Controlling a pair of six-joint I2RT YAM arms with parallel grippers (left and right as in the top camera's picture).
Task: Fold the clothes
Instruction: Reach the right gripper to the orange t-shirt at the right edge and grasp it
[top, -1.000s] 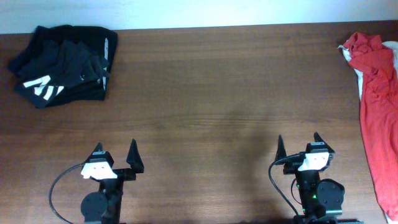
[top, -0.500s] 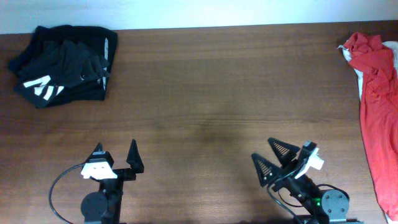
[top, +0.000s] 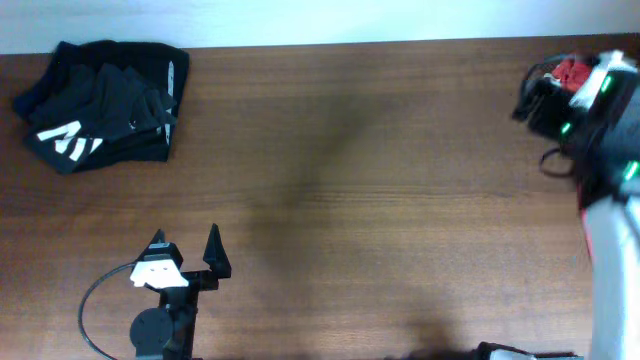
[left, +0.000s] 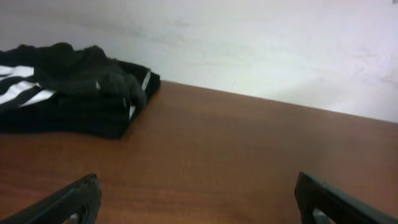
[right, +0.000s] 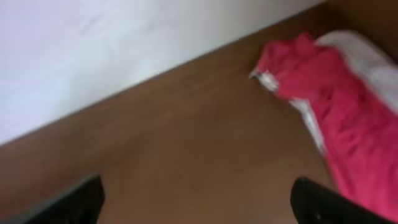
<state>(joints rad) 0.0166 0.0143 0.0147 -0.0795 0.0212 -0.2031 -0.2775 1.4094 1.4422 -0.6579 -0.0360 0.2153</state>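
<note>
Wooden table (top: 350, 150): red T-shirt (right: 342, 124) ahead-right of right fingers (right: 326, 205), untouched; left fingers (left: 68, 202) far off; both pairs spread.

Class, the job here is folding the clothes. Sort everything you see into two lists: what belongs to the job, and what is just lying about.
Belongs to the job:
red-orange T-shirt, crumpled at the far right
right claw, open, facing it
left claw, open, empty

black striped garments, far left corner
white garment, touching the T-shirt

Just lying about:
nothing
</note>
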